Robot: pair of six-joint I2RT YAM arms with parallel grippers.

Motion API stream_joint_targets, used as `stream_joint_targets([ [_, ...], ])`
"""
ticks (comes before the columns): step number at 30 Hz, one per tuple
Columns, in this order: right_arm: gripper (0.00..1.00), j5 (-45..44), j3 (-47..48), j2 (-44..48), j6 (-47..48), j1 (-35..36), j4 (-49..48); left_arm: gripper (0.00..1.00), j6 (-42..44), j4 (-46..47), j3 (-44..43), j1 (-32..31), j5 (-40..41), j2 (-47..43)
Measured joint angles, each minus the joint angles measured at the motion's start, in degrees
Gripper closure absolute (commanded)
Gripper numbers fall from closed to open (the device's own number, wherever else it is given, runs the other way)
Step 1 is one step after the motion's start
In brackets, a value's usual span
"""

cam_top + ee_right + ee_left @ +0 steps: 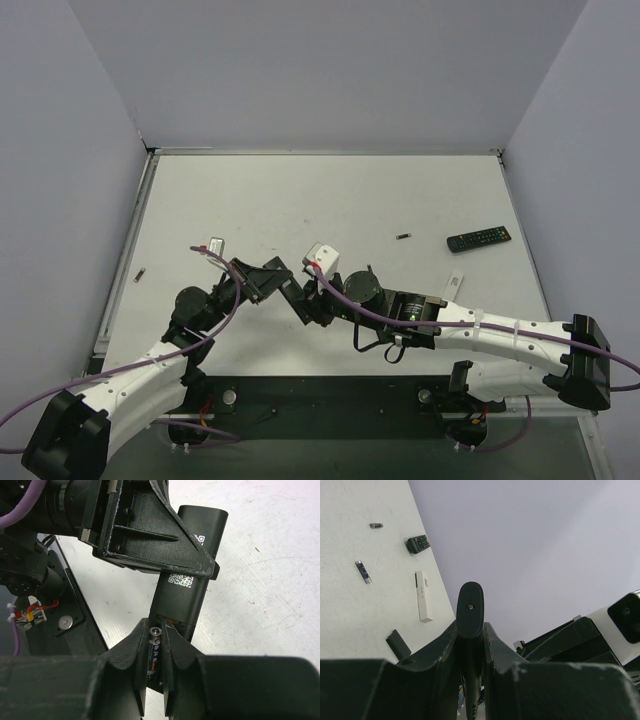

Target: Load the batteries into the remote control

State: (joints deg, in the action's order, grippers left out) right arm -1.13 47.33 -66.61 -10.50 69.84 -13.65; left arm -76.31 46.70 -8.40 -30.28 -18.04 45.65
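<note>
At table (300,200) centre we hold: remote (181,602), clamped in left gripper (470,635); battery (154,652), pinched in right gripper (155,635) at its end; we should align squarely, seat gently.

- Left gripper (470,630) and right gripper (156,636): matte black, wedge-shaped fingers, edges scuffed pale.
- Behind each claw, black cylindrical joints, then white-shelled arm links (500,335).
- Purple cable (20,507) trailing back from each claw along the arm.
- White camera block (322,258) beside the right claw.
- Left of the right claw, red and yellow wires (31,612) and a silver screw (65,622).
</note>
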Motion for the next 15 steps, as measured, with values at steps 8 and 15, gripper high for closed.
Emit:
stream_joint_targets([
  [8, 0.91, -0.02, 0.00, 0.00, -1.18, 0.00, 0.11, 1.00, -0.44, 0.55, 0.00, 0.00, -0.44, 0.00],
  [15, 0.79, -0.04, 0.02, 0.09, -1.25, 0.02, 0.83, 1.00, -1.07, 0.76, 0.00, 0.07, -0.46, 0.17],
])
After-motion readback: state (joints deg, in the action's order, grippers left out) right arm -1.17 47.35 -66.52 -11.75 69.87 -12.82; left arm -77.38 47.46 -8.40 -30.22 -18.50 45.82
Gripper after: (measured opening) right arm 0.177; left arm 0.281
